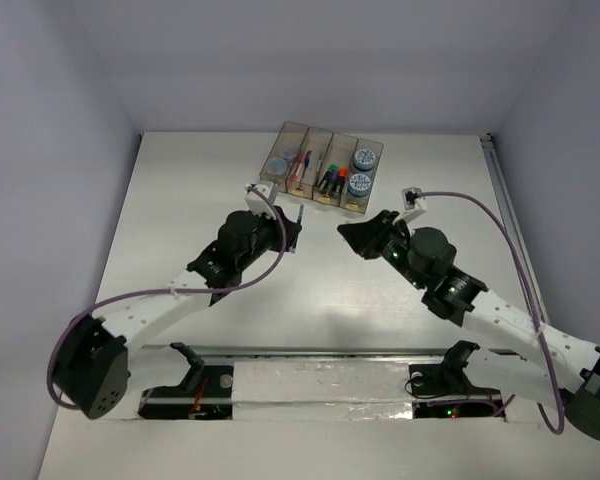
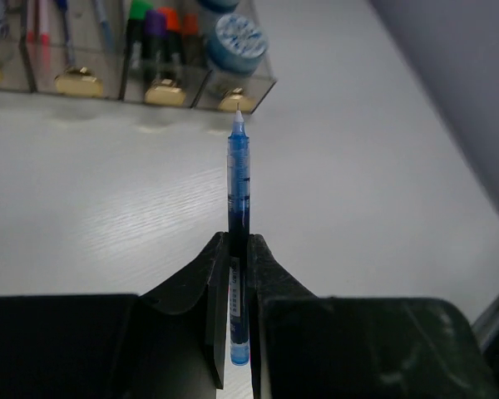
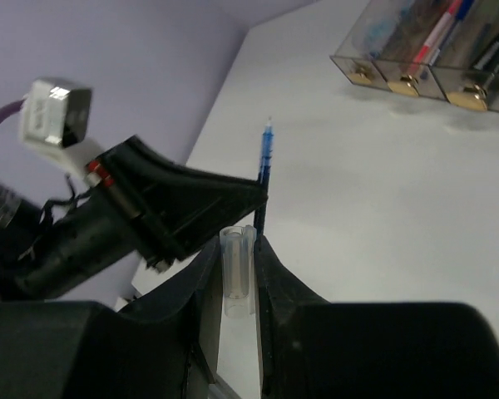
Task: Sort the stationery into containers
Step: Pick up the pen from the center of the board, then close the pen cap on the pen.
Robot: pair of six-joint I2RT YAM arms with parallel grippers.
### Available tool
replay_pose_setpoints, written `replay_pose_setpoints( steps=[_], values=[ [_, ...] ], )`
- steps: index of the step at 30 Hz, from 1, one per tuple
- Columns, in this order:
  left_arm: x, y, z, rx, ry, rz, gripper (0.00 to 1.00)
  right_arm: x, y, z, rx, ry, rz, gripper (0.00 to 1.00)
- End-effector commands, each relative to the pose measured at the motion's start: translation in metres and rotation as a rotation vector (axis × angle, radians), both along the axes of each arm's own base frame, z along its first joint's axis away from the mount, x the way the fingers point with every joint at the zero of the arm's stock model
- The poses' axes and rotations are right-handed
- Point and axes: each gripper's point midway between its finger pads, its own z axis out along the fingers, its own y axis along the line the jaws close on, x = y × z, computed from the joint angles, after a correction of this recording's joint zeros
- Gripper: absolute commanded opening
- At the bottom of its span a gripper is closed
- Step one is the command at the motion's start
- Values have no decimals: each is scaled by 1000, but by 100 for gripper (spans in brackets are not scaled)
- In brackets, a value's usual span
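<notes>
My left claw (image 2: pixel 236 241) pinches a blue pen (image 2: pixel 238 174) around its middle, tip aimed at the bins (image 2: pixel 121 90) near ahead. My right claw (image 3: pixel 239 246) grips what looks like a clear cap (image 3: pixel 236 274).

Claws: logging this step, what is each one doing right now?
Left claw: closed on a blue pen.
Right claw: closed on a small clear tube, maybe a pen cap.

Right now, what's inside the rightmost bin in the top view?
The rightmost bin holds two round blue-grey rolls, a far roll and a near roll. They cover its floor, so anything under them cannot be seen.
</notes>
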Motion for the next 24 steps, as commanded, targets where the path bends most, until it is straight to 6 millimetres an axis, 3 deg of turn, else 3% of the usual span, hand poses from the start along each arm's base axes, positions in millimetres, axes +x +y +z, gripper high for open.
replay_pose_setpoints(
  steps=[1, 2, 9, 24],
  values=[
    [-17, -18, 53, -228, -94, -62, 0, 24, 8, 58, 148, -101, -57, 0],
    [-21, -18, 67, -265, -129, -76, 0, 33, 14, 60, 150, -103, -65, 0],
    [-37, -21, 86, -340, -150, -139, 0, 67, 24, 70, 196, -135, -125, 0],
    [-52, -26, 102, -372, -154, -215, 0, 88, 40, 82, 213, -150, -121, 0]
  ],
)
